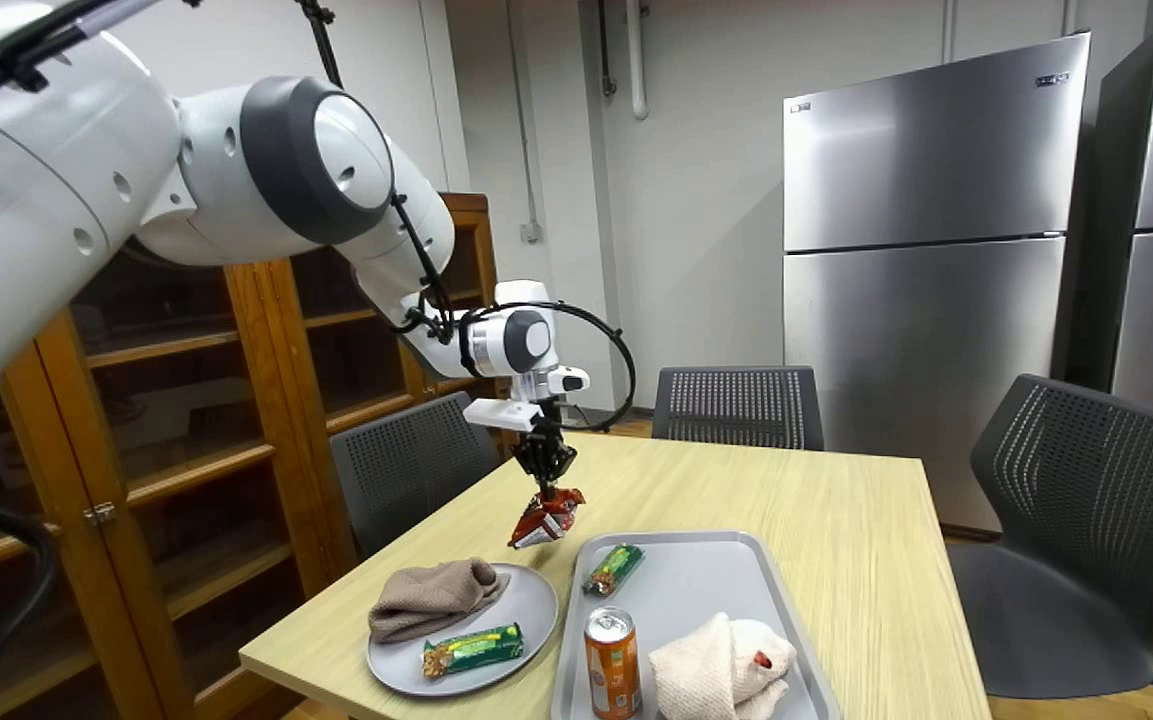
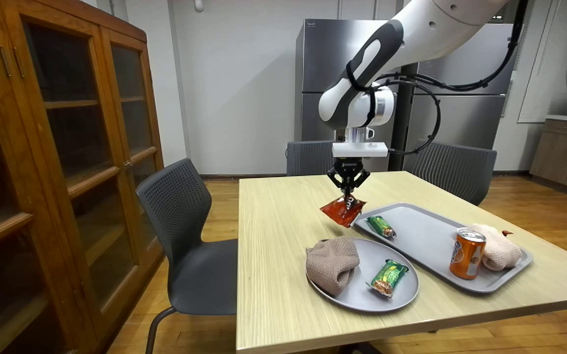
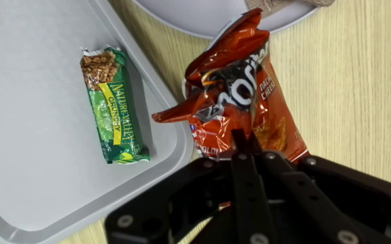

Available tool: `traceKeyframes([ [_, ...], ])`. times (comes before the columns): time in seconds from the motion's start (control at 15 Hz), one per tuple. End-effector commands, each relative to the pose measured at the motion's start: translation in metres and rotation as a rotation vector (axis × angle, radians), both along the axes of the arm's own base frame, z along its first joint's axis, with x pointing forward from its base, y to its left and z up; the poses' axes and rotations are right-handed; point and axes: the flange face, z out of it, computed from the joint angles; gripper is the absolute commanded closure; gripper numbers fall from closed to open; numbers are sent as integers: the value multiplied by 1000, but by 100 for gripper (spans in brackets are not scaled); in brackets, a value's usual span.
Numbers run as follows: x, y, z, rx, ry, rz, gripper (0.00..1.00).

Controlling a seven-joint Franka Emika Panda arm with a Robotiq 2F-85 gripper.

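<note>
In an exterior view, the gripper (image 2: pixel 346 194) pinches a red chip bag (image 2: pixel 337 212) between narrow-set jaws; tray (image 2: pixel 421 231) at its four o'clock, plate (image 2: pixel 372 251) between five and six.

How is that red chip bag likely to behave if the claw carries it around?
The chip bag will probably flop or swing, since it's creased and folded below where the claw pinches it. Its shiny surface may be somewhat slippery. The chip picture suggests it's likely light for its size, with contents that could crush.
</note>
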Motion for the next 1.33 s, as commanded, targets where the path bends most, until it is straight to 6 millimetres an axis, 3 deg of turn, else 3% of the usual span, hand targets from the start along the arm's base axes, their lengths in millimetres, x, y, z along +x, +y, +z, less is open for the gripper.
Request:
traceKeyframes([
  [0.0, 16, 1, -11, 7, 15, -7, 100],
  [0.27, 20, 0, -22, 7, 28, -8, 100],
  [0.33, 20, 0, -22, 6, 34, -14, 74],
  [0.4, 19, 1, -16, 11, 31, -3, 73],
  [0.53, 16, 5, 1, -2, 7, 19, 60],
  [1.0, -2, 16, 54, 17, -21, 95, 6],
  [1.07, -7, 19, 56, 18, -20, 99, 1],
  [1.27, -28, 31, 57, 19, -2, 117, 0],
])
